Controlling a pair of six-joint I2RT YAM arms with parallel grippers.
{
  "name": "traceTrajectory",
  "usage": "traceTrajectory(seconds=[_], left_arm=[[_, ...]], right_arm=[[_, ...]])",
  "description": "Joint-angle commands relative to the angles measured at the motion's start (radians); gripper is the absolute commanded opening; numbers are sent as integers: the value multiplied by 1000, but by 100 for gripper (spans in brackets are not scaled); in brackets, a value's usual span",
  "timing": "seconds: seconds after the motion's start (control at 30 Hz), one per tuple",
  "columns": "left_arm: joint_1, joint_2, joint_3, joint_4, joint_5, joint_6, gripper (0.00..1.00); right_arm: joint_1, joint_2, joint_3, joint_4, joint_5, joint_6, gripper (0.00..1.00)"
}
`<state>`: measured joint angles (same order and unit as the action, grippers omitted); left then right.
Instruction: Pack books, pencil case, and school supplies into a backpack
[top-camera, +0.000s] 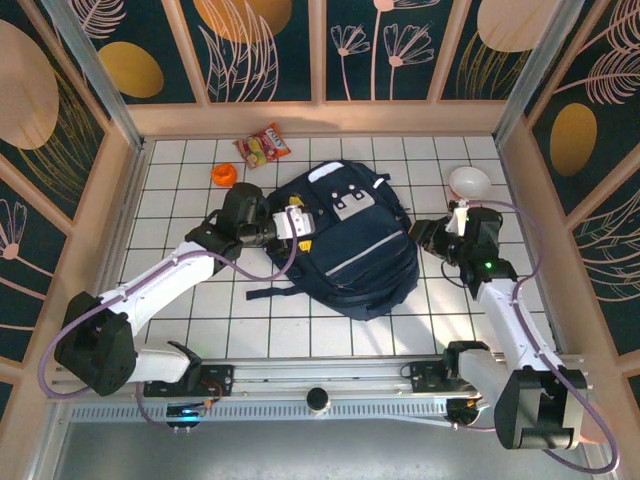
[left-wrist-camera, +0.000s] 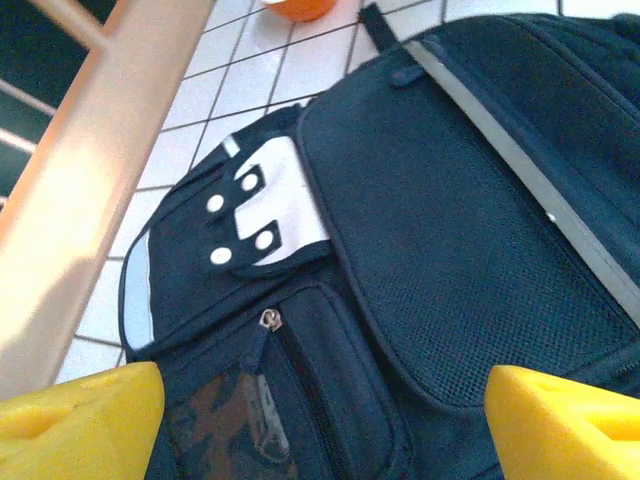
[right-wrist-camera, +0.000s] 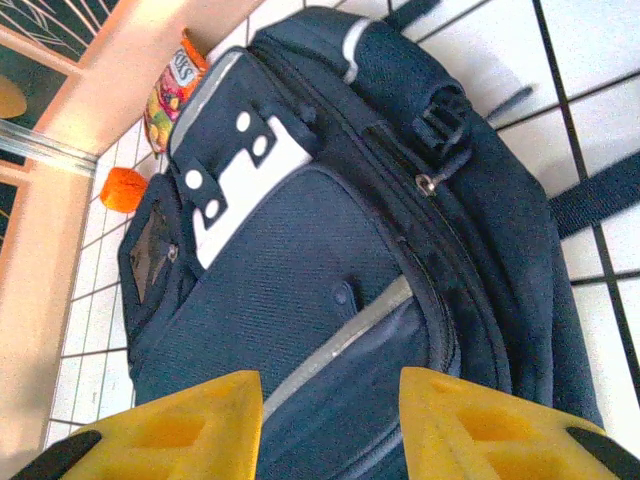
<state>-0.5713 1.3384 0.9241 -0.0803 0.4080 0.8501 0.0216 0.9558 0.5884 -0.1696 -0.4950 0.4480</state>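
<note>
Yellow fingers (left-wrist-camera: 80, 420) of the left end effector (left-wrist-camera: 322, 410) are spread wide and empty above the left edge of the backpack (top-camera: 365, 255). The backpack is laid front up on the bench (top-camera: 180, 180), with its long axis diagonal and its patched end pointing away from the arms. The right end effector (right-wrist-camera: 325, 410) is held narrower and empty, just off the backpack's right side.

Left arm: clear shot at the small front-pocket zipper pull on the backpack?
Probably yes. The left gripper is open right at the backpack, and the zipper pull lies uncovered just ahead, with nothing in between.

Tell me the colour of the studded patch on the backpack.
Pale grey-white patch; left wrist view shows best.
</note>
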Motion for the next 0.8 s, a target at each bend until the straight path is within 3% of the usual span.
traceTrajectory(seconds=[0.0,0.33,0.63,0.77], left_arm=[[-27,18,-3,-83,98,339,79],[-166,146,-21,-84,6,515,73],[-180,197,-10,-148,57,602,64],[-180,208,-41,-88,71,592,64]], right_arm=[[9,-35,-25,-13,18,26,41],[18,-49,-47,-10,18,34,41],[20,-49,-53,-10,19,28,41],[21,-42,-62,7,12,31,41]])
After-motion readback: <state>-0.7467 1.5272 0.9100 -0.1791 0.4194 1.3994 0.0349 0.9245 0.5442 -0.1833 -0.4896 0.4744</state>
